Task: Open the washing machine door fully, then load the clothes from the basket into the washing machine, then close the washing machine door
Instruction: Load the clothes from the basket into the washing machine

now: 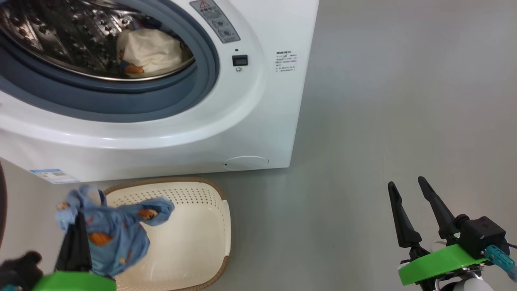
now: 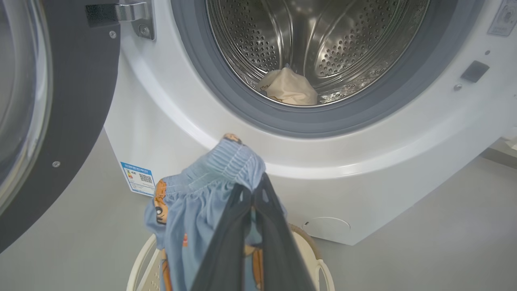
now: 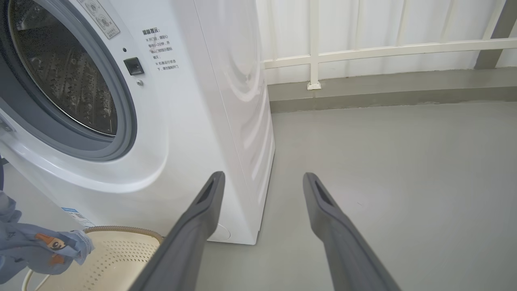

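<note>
Left gripper (image 2: 254, 192) pinches the blue garment (image 2: 190, 210) above the basket (image 1: 226, 226), right gripper (image 1: 406, 184) hangs spread wide, cream garment (image 1: 151, 50) lies in the drum (image 1: 60, 36)

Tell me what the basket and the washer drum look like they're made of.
Basket: probably moulded plastic, cream and matte, with regular punched holes and a brown woven-look rim. Drum: apparently stainless steel, shiny, with bright reflections and rows of small perforations.
</note>
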You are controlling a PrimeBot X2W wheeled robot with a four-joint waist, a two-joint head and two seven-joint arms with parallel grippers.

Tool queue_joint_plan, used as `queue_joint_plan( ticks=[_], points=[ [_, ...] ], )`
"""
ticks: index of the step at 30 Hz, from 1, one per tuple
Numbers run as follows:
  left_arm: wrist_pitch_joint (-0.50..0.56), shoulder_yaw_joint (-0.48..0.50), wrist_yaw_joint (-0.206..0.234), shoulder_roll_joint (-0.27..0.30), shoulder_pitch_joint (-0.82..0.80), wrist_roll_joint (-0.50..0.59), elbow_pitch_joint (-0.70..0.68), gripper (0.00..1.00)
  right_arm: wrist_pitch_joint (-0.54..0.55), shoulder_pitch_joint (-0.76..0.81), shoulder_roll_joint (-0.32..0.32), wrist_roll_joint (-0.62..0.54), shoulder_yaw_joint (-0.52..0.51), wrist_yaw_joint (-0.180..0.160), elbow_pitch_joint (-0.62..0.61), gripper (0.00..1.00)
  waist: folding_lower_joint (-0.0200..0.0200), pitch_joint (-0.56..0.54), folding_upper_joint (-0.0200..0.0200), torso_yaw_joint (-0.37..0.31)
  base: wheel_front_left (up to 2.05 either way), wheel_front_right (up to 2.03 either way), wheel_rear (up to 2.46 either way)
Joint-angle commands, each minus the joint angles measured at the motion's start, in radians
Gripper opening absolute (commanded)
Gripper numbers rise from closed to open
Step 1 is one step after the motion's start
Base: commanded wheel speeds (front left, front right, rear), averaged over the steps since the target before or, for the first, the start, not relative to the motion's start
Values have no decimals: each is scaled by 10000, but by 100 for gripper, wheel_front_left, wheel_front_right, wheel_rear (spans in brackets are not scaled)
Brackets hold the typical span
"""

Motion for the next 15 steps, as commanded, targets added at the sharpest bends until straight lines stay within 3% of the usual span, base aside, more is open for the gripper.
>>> queue_joint_plan(
  ticks=[1, 15],
  points=[
    [-137, 403, -24, 291, -484, -83, -334, 0, -49, -137, 4, 74, 237, 14, -259, 100, 0, 182, 0, -85, 0, 0, 0],
    [-137, 584, -25, 1417, -4374, 180, -775, 0, -49, -826, 400, 44, 256, 14, -323, 100, 0, 1313, 0, -635, 0, 0, 0]
  ],
)
